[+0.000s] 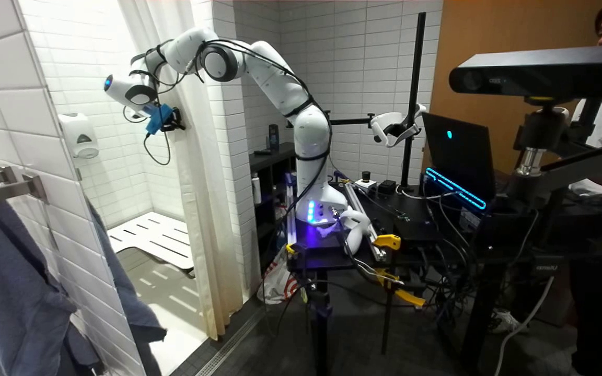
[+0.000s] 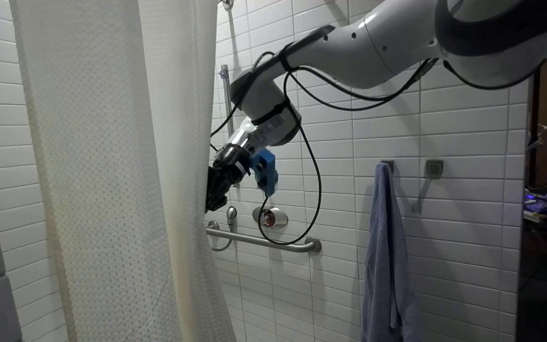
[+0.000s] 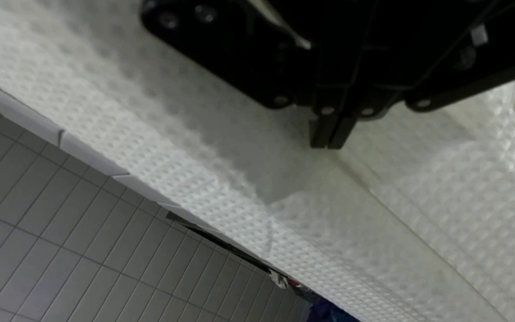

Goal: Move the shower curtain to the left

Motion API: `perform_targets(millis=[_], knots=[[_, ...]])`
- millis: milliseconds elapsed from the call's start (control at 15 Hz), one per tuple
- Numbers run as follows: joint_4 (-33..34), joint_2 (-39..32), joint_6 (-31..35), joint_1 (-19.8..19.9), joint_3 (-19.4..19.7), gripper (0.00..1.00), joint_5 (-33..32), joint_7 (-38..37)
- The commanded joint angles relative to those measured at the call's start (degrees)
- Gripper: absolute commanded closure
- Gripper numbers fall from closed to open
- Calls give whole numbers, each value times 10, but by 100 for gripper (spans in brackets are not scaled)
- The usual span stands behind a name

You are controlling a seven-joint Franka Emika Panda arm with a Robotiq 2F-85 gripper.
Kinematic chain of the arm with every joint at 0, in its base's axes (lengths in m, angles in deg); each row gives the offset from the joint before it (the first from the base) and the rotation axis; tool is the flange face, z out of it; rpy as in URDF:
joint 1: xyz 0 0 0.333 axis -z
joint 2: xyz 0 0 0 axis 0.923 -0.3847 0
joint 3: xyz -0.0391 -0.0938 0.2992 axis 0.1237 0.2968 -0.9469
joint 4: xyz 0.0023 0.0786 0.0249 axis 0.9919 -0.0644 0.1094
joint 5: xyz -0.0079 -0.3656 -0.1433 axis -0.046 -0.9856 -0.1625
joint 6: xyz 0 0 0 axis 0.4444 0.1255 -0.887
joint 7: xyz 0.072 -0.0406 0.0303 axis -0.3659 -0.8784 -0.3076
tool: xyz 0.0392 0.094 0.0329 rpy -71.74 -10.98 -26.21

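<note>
The shower curtain [image 1: 204, 209] is a pale, dimpled cloth that hangs in folds at the shower entrance. It fills the left part of an exterior view [image 2: 98, 142] and much of the wrist view [image 3: 311, 223]. My gripper [image 3: 328, 146] is black, with its two fingertips together in front of the curtain. A crease in the cloth runs from near the tips. In an exterior view the gripper [image 1: 180, 121] is at the curtain's edge at arm height. In an exterior view the gripper [image 2: 216, 199] is partly hidden by the curtain. I cannot see whether cloth is pinched between the fingers.
A white slatted shower seat [image 1: 149, 235] and a wall dispenser [image 1: 79, 136] are inside the stall. Blue towels hang on the tiled walls [image 1: 8, 282] [image 2: 387, 256]. A metal grab bar [image 2: 264, 238] is behind the arm. A loose cable loops below the wrist.
</note>
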Motion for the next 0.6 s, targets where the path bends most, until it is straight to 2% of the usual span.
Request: perform_targets(millis=[0, 533], knots=[[-14, 10, -5, -11, 0, 100, 19, 10], [-13, 4, -8, -38, -5, 100, 37, 9]])
